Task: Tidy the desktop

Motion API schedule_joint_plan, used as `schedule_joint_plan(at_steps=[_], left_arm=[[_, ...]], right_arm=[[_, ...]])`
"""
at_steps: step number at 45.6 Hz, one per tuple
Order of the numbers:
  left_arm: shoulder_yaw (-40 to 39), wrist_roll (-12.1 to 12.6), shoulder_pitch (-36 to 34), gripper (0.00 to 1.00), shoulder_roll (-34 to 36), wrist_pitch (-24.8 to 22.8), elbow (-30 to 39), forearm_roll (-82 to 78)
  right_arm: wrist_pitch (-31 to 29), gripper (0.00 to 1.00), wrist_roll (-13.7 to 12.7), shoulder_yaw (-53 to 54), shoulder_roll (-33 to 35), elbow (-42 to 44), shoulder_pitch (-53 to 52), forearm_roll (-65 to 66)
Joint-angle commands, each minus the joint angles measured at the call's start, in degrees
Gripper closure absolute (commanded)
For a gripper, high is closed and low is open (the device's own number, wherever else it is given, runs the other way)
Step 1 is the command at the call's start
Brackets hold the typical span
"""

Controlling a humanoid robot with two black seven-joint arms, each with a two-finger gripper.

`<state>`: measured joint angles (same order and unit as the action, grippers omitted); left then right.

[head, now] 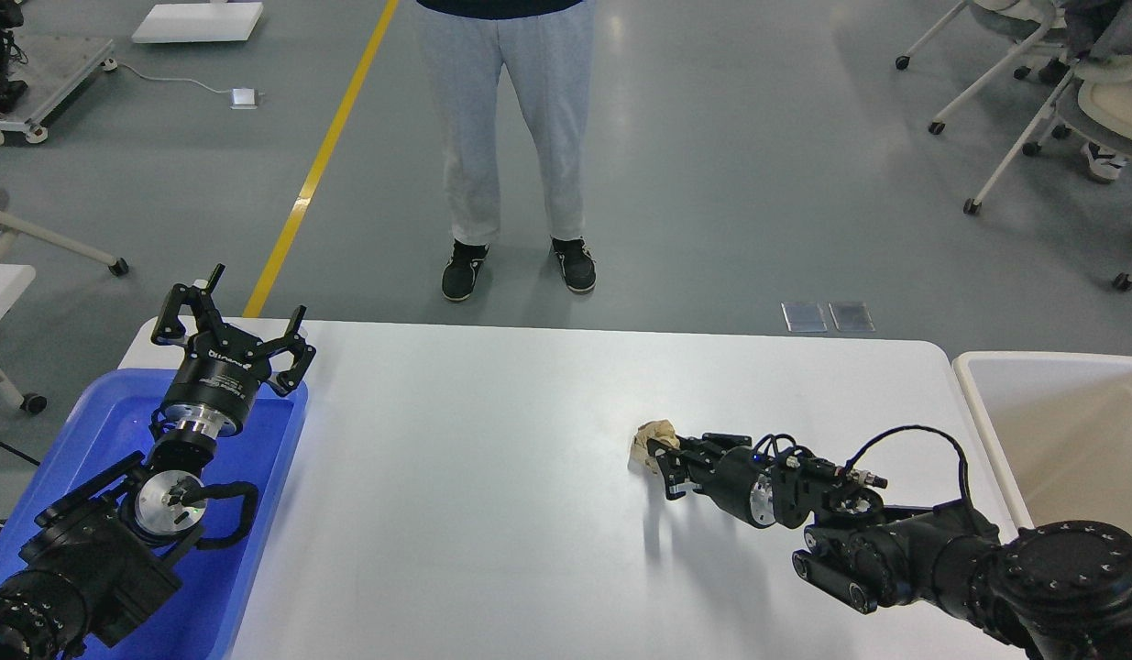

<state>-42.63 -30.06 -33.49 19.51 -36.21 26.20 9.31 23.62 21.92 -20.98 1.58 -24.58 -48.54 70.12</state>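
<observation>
A: Tan crumpled paper, a small wad (653, 438), is right of centre over the white surface (492, 477). It is the only loose item I see at the desktop from here.

B: Which hand is nearer to it?

A: My right hand (662, 467), plainly. It reaches in from the lower right, and its fingers meet the near side of the wad. The wad sits between the fingertips, toward the far-left of that hand along the line the arm already points.

B: Is it gripped?

A: I cannot tell. The fingers are dark and overlap the paper, so whether they close on it or merely touch it is not resolved.

B: And the left hand?

A: My left hand (231, 335) is raised over the far corner of the blue tray (89, 431), fingers spread wide, holding nothing, well apart from the wad.

B: Has the wad a long axis?

A: None that I can make out; it reads as a rough lump.

B: Where would it go?

A: In my judgement, the beige bin (996, 431) at the surface's right edge, on the right arm's side.
</observation>
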Motion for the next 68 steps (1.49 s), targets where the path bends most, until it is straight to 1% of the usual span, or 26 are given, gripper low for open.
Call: schedule_joint_plan(at_steps=[1,6,8,13,18,28,33,40,49,53,58,68], left_arm=[[0.0,0.0,0.0,0.0,0.0,0.0,0.0,0.0],[0.0,0.0,0.0,0.0,0.0,0.0,0.0,0.0],[0.0,0.0,0.0,0.0,0.0,0.0,0.1,0.0],[0.0,0.0,0.0,0.0,0.0,0.0,0.0,0.0],[0.0,0.0,0.0,0.0,0.0,0.0,0.1,0.0],[0.0,0.0,0.0,0.0,0.0,0.0,0.0,0.0],[0.0,0.0,0.0,0.0,0.0,0.0,0.0,0.0],[0.0,0.0,0.0,0.0,0.0,0.0,0.0,0.0],[0.0,0.0,0.0,0.0,0.0,0.0,0.0,0.0],[0.0,0.0,0.0,0.0,0.0,0.1,0.0,0.1],[0.0,0.0,0.0,0.0,0.0,0.1,0.0,0.1],[0.0,0.0,0.0,0.0,0.0,0.1,0.0,0.1]], right_arm=[[-4.9,1.0,0.8,0.2,5.8,-10.2,-7.0,-5.1],[-6.6,1.0,0.7,0.2,10.5,-16.4,-10.7,-5.8],[-6.7,1.0,0.3,0.0,11.3,-17.5,-12.0,-5.9],[-7.3,1.0,0.4,-0.1,13.7,-18.4,-13.9,-6.0],[-11.8,1.0,0.4,0.9,18.5,-23.5,-17.1,-6.0],[-14.1,1.0,0.0,0.8,27.0,-35.4,-24.5,-5.8],[-17.2,1.0,-0.5,0.9,30.9,-39.2,-28.7,-5.9],[-21.8,1.0,-0.7,0.9,35.5,-41.6,-35.5,-6.0],[-31.2,1.0,-0.6,1.7,40.3,-42.6,-43.9,-6.0],[-33.9,1.0,-0.6,2.6,41.8,-42.6,-46.2,-6.0],[-35.0,1.0,-0.6,3.1,43.0,-43.4,-47.2,-6.0],[-34.7,1.0,-0.6,2.3,44.7,-43.9,-46.6,-5.5]])
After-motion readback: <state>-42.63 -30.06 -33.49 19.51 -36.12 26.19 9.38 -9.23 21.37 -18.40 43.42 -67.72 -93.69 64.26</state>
